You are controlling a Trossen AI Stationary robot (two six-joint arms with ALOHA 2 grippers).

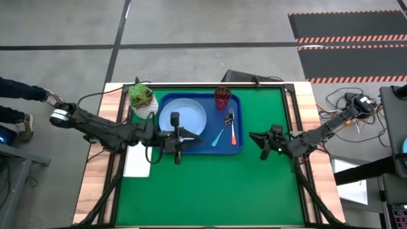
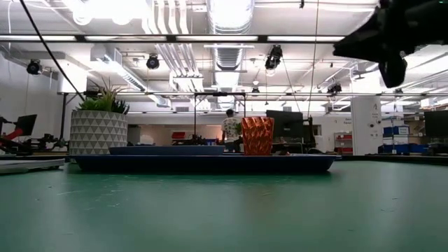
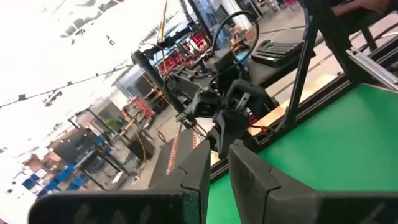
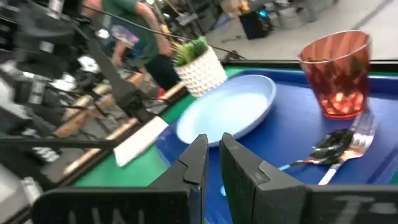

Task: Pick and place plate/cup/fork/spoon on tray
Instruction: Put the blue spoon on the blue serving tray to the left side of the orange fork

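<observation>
The right gripper's (image 4: pixel 211 158) two dark fingers (image 4: pixel 193 165) filled the foreground of its wrist view, drawn narrow with only a slim gap and holding nothing. Beyond them lay the tray (image 4: pixel 292 134) with the plate (image 4: pixel 227 112), the cup (image 4: pixel 339 71), the spoon (image 4: pixel 323 149) and the fork (image 4: pixel 357 140), all apart from those fingers. From above, the right gripper (image 1: pixel 262 144) hovered just beside the tray's (image 1: pixel 200 150) right edge over the green counter (image 1: pixel 210 191). The left gripper (image 1: pixel 176 136) hung over the plate's (image 1: pixel 191 111) near rim, fingers (image 3: pixel 249 177) close together, empty. A potted plant (image 1: pixel 142 98) stood just left of the tray.
</observation>
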